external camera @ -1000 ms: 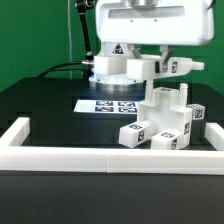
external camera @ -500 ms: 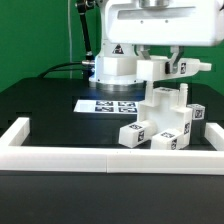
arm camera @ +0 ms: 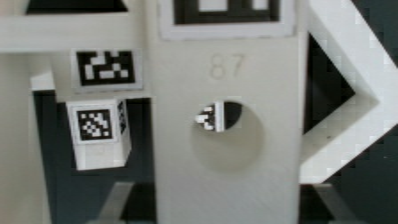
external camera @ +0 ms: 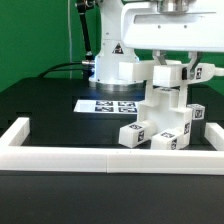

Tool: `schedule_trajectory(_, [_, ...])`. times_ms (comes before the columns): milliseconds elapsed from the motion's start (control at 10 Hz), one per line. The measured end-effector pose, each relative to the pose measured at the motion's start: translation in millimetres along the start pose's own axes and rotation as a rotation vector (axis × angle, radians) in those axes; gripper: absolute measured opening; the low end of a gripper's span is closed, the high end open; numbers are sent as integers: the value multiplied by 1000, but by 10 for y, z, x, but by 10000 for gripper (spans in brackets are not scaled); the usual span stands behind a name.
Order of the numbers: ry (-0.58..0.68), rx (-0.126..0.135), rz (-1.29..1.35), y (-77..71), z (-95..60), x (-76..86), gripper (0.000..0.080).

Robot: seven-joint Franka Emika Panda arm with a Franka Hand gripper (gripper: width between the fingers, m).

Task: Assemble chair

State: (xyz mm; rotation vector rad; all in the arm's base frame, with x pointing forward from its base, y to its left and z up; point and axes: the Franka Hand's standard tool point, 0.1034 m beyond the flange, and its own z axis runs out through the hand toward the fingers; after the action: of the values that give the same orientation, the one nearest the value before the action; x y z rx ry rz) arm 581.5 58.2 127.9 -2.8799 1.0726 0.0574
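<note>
The partly built white chair (external camera: 165, 118) stands on the black table at the exterior view's right, with tagged blocky parts at its base. My gripper (external camera: 172, 60) is right above it, shut on a white chair part (external camera: 176, 72) with tags on its ends. In the wrist view the held flat white part (arm camera: 222, 90) fills the middle, with a round hole (arm camera: 224, 118) showing a tag behind it. My gripper (arm camera: 228, 198) has a finger on either side of this part. Tagged white blocks (arm camera: 98, 125) lie beyond it.
The marker board (external camera: 108, 105) lies flat on the table behind the chair. A long white border rail (external camera: 110, 156) runs along the front, with a short side piece (external camera: 14, 132) at the exterior view's left. The robot base (external camera: 112, 68) stands at the back.
My arm has moved toward the exterior view's right with the white part in it, and the part now hangs directly over the chair's top.
</note>
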Motion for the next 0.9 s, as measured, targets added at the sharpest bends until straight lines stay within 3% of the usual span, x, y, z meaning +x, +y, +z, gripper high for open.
schedule_trajectory(900, [-6,-7,-28,20,42,-58,290])
